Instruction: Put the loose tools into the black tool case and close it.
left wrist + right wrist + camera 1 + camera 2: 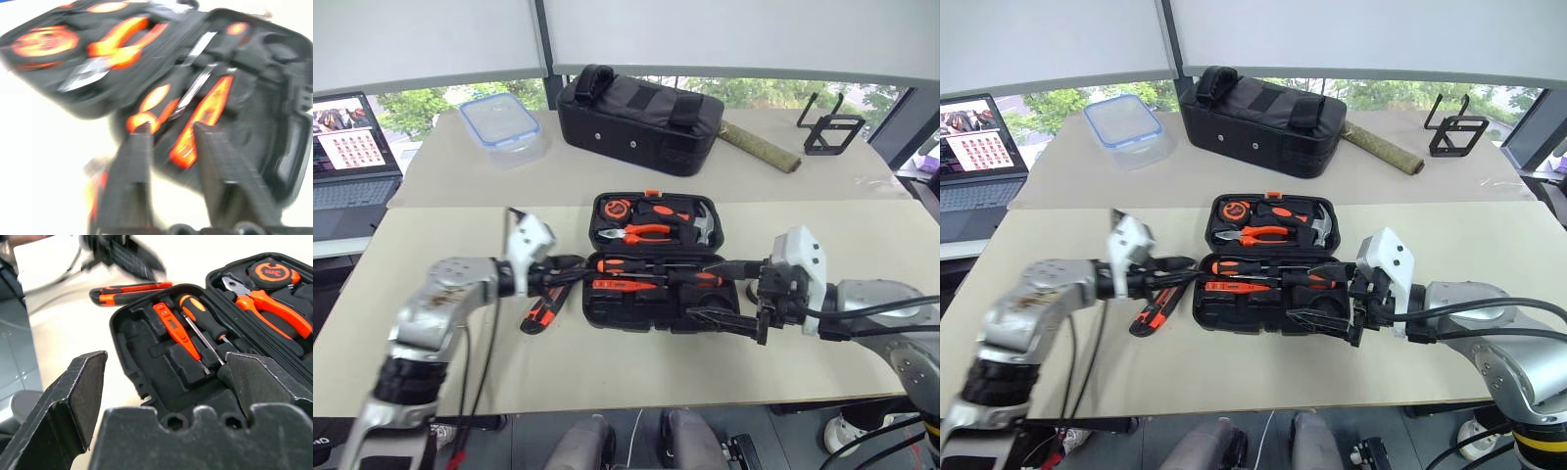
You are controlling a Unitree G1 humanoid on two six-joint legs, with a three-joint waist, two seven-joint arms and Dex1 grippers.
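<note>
1. Table [431, 333], beige top, takes up most of the scene; a second table sits behind it on the far side.
2. Black fabric bag [638, 119] w/ straps stands on the far table, centre. Laptop [347, 147] at far left, clear lidded box [504, 125] just left of the bag, black wire holder [829, 127] at far right.
3. Black tool case [656, 262] lies open at the centre of the near table, lid half on the far side, base half on the near side.
4. Lid half holds orange-handled pliers [642, 233], a hammer [705, 227] at right and an orange tape measure [616, 208] at left.
5. Base half holds a black-and-orange-handled screwdriver [651, 266] lying left-right, w/ the small orange screwdriver [625, 286] just nearer.
6. Right gripper [720, 294] hovers over the right end of the base half, jaws spread wide, nothing between them.
7. Left gripper [570, 269] is at the case's left edge, blurred; fingers [132, 171] parted in the wrist view, w/ nothing clearly between them.
8. Orange-black utility knife [540, 313] lies on the table, left of the case, near the left gripper, outside the case.
</note>
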